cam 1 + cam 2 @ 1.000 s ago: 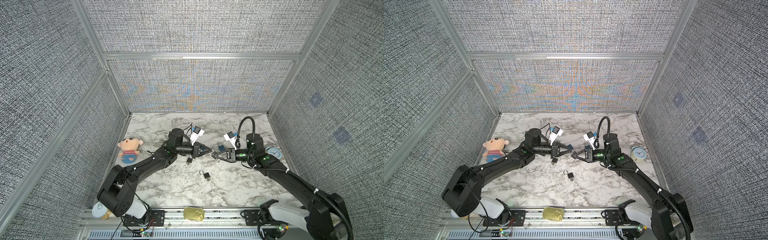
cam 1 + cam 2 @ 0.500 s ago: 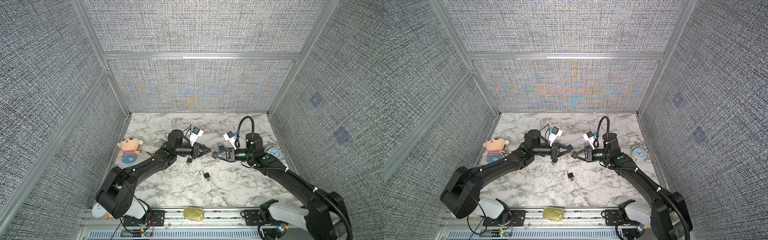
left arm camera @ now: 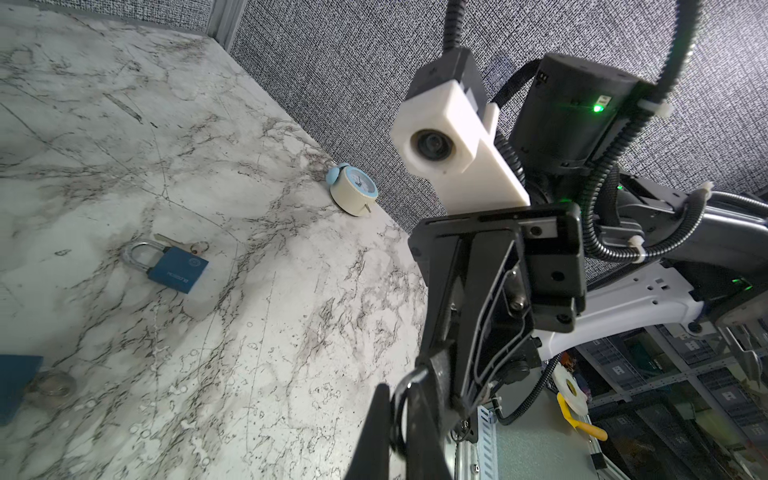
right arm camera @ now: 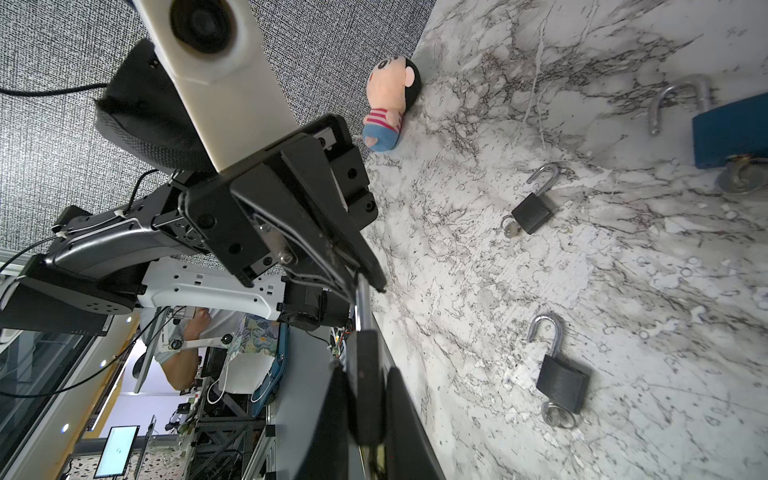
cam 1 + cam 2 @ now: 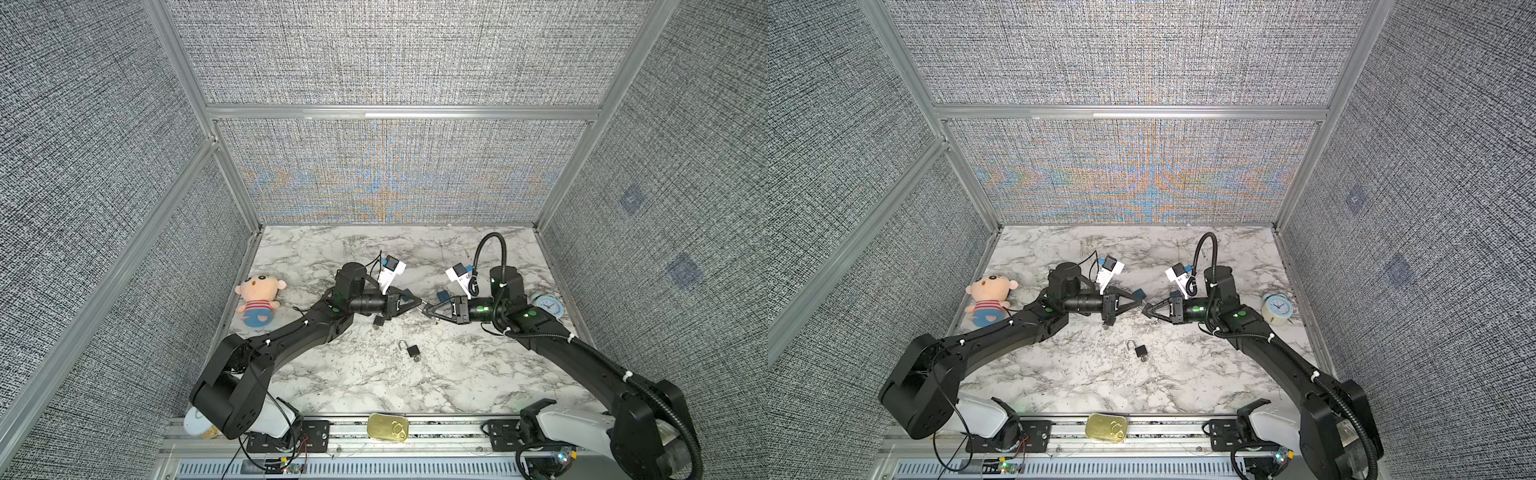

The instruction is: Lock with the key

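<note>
Both grippers meet above the middle of the marble table. My right gripper [image 4: 366, 369] [image 5: 425, 309] is shut on the body of a small black padlock [image 4: 365, 395]. The lock's silver shackle [image 4: 362, 307] reaches across to my left gripper [image 3: 399, 401] [image 5: 419, 302], which is shut on the shackle's loop [image 3: 409, 376]. No key shows in the held lock; its keyhole end is hidden between the fingers.
Two open black padlocks [image 5: 413, 351] [image 5: 379, 321] lie below the grippers, each with a key in it. Two blue padlocks [image 3: 176, 268] [image 4: 731, 124] lie behind. A plush doll [image 5: 257, 301] sits left, an alarm clock [image 5: 548, 306] right, a tin [image 5: 387, 427] on the front rail.
</note>
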You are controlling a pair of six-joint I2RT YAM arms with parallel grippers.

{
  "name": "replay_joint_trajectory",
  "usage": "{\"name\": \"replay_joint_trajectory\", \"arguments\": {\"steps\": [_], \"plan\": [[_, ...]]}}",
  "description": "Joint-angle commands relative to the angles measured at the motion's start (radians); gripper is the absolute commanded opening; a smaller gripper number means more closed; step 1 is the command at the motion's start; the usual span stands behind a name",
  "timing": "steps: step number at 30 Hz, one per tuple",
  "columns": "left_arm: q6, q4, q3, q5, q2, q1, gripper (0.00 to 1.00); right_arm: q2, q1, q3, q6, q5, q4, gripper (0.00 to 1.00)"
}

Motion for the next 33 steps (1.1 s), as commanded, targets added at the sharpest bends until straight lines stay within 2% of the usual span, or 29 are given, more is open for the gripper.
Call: {"name": "replay_joint_trajectory", "arguments": {"steps": [1,22,33], "plan": [[-0.002,-0.039,-0.007,0.045,0.0,-0.018,0.0,0.002,0.006,0.023,0.006,-0.005,0.143,0.0],[-0.076,0.066,-0.041,0.054,0.011,-0.049,0.0,0.032,0.005,0.029,0.002,-0.006,0.165,0.0],[-0.044,0.013,-0.005,0.025,0.023,-0.038,0.0,0.027,0.006,-0.003,-0.023,0.003,0.131,0.0]]}}
